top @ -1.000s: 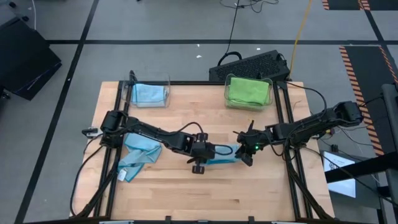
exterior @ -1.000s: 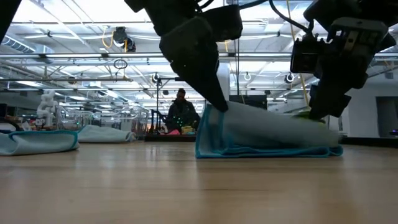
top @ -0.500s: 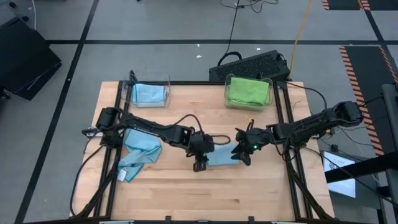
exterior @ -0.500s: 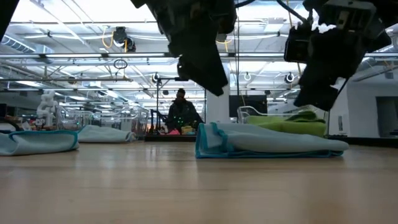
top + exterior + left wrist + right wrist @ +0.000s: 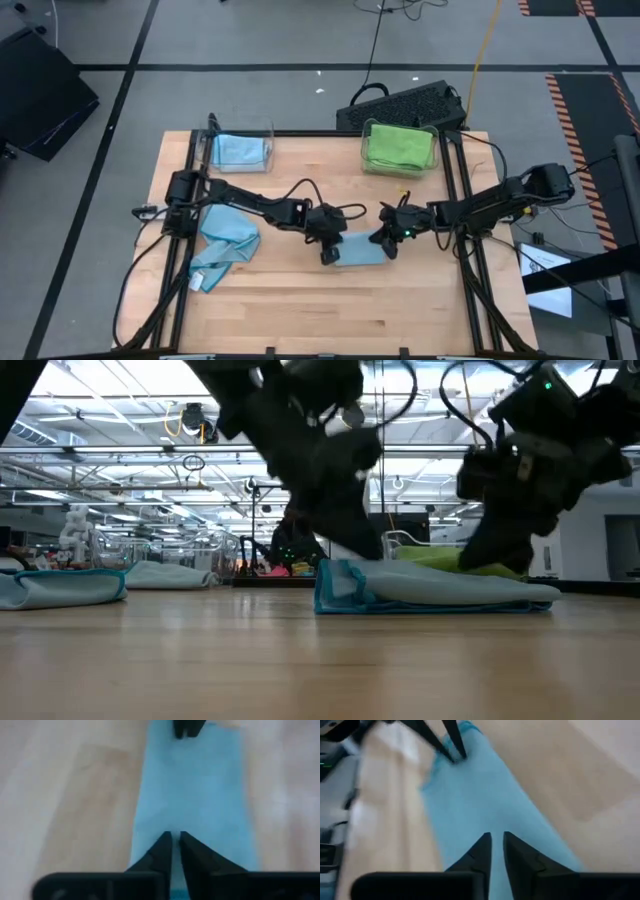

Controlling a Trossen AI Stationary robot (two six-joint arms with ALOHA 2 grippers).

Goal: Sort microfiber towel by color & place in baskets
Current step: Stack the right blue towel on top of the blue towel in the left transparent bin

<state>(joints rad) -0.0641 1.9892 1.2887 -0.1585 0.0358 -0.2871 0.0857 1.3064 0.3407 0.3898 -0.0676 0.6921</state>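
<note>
A blue towel [image 5: 358, 250], folded into a strip, lies flat on the table's middle [image 5: 430, 592]. My left gripper [image 5: 330, 252] is at its left end and my right gripper [image 5: 383, 245] at its right end. Each is closed to a thin gap on the cloth. A second, crumpled blue towel [image 5: 225, 245] lies near the left edge. At the far side, one clear basket [image 5: 240, 150] holds a blue towel and another basket [image 5: 400, 146] holds a green towel. My left gripper [image 5: 175, 839] has its fingertips on the folded towel's left end [image 5: 155, 837], slanting down from the table's left, along the strip. That end lies on the table. My right gripper [image 5: 494, 840] has its fingertips on the towel's right end [image 5: 470, 845], slanting down from the table's right. The cloth lies flat on the wood; how many layers sit between the tips I cannot tell.
A black keyboard-like box [image 5: 400, 103] sits just beyond the table's far edge behind the green basket. Black rails [image 5: 455, 200] run along the table's left and right sides. Bare wood [image 5: 330, 310] stretches in front of the folded towel.
A second ago the towel's left end stood raised under my left gripper. Half a second ago both grippers hung clear above the towel, which had settled flat. Both have since come down onto its two ends, the left one also shifting toward the table's far side.
</note>
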